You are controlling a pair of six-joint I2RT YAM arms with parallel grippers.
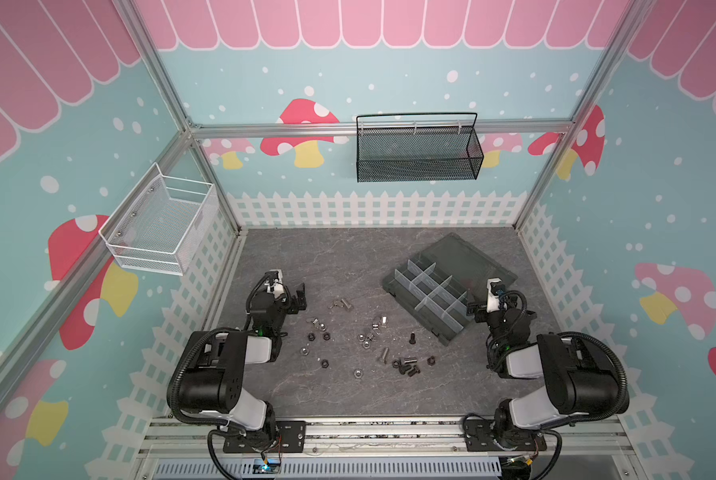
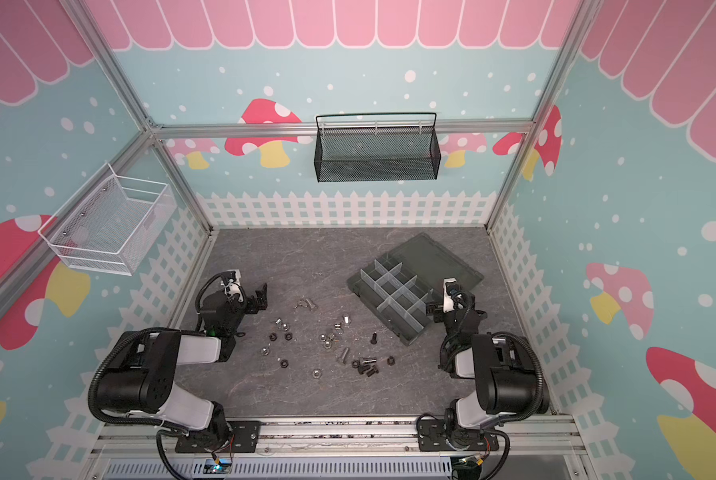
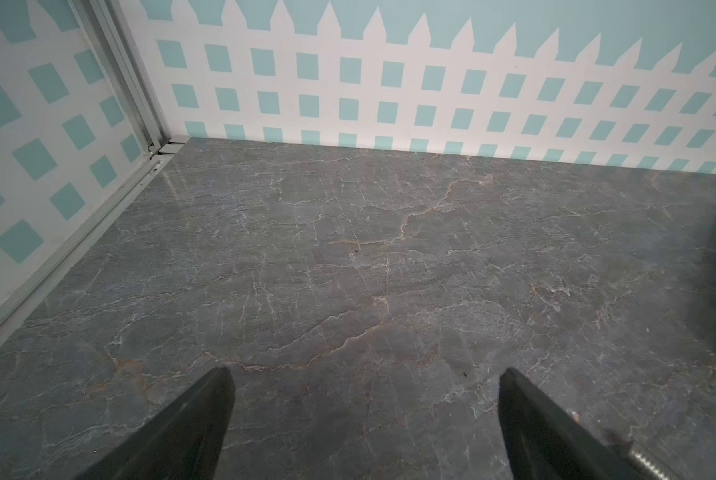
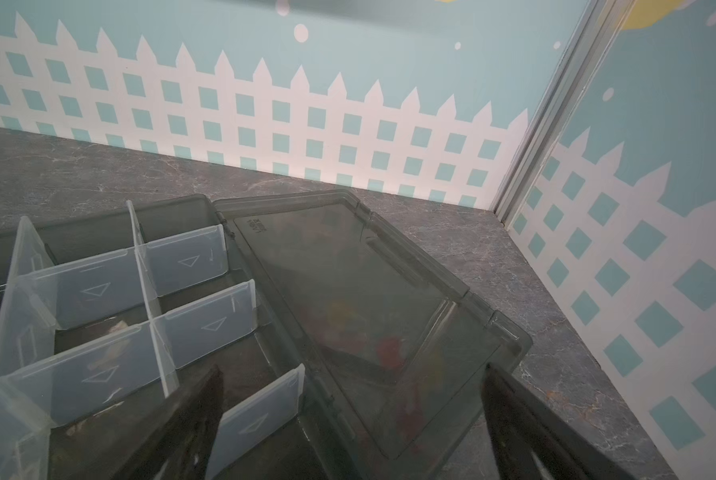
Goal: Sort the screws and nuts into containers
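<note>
Several screws (image 1: 341,305) and nuts (image 1: 318,336), black and silver, lie scattered on the grey table in both top views, with black screws (image 2: 368,368) at the front. The containers are empty compartments of a dark organizer box (image 1: 445,337) with clear dividers (image 4: 111,286), and its lid (image 4: 368,299) lies open flat. My left gripper (image 1: 300,300) is open over bare table (image 3: 365,372), left of the pile. One silver screw (image 3: 647,461) shows by its finger. My right gripper (image 1: 472,311) is open and empty above the box's near corner (image 4: 353,370).
A white wire basket (image 1: 160,224) hangs on the left wall and a black mesh basket (image 1: 418,149) on the back rail. Fence-patterned walls close in the table on three sides. The arm bases stand on the front rail (image 1: 389,432).
</note>
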